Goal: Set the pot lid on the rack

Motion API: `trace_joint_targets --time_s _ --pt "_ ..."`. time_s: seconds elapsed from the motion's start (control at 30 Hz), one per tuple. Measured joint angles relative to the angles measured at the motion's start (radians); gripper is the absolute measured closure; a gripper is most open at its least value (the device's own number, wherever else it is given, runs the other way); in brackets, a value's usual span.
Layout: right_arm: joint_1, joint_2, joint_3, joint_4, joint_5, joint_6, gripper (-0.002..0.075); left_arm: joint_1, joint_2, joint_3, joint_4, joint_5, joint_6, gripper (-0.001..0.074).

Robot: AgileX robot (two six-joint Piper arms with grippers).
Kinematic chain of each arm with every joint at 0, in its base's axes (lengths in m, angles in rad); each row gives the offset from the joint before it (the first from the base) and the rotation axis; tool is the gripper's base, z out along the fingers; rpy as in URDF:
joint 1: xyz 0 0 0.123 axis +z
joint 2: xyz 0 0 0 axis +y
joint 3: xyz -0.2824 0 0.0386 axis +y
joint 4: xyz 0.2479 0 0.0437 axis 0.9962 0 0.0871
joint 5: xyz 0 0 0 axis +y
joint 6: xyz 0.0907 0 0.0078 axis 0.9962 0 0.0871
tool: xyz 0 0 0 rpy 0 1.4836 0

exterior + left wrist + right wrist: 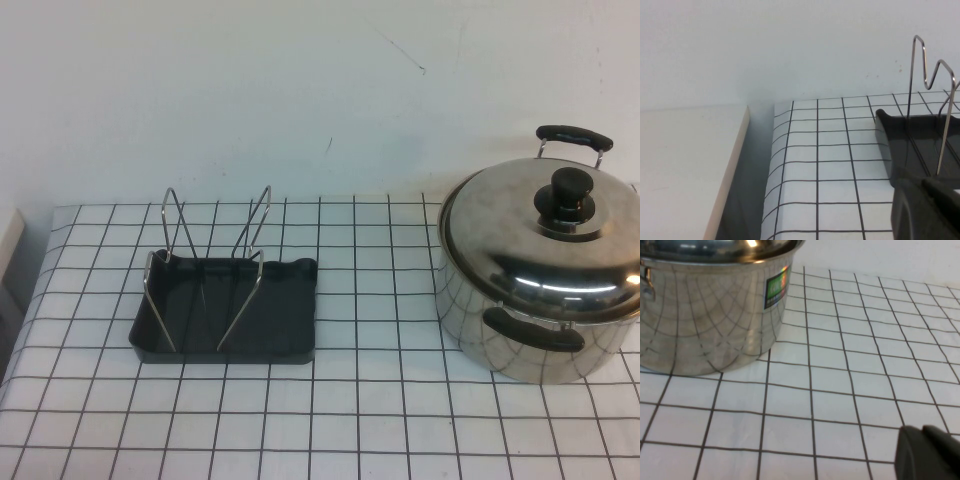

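Fingers of the left gripper [927,207] and right gripper [930,452] are shut on nothing (only dark tips show), and nothing is done: the pot lid [540,235] sits on the pot [520,330], the rack [225,310] empty.

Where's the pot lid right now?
In the high view the pot lid sits closed on the steel pot at the table's right side, apart from the rack to its left; neither gripper shows there.

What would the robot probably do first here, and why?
Probably bring the right tool, low beside the pot, up toward the black knob: the pot lid sits on the pot, far from the rack. The left tool is by the rack.
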Motion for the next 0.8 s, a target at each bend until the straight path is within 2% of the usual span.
trace_joint_targets --time_s 0.27,0.43,0.67,0.8 --pt "0.0 0.0 0.002 -0.03 -0.056 0.0 0.0729 0.0 0.0 0.0 0.0 -0.013 -0.022 0.0738" --pt "0.0 0.0 0.002 -0.04 -0.364 -0.002 0.0729 0.0 0.0 0.001 0.0 -0.17 -0.04 0.0738" --pt "0.0 0.0 0.002 -0.054 -0.872 0.058 0.0729 0.0 0.0 0.001 0.0 -0.56 -0.041 0.0738" --pt "0.0 0.0 0.002 -0.055 -1.027 0.094 0.0729 0.0 0.0 0.001 0.0 -0.703 -0.041 0.0738"
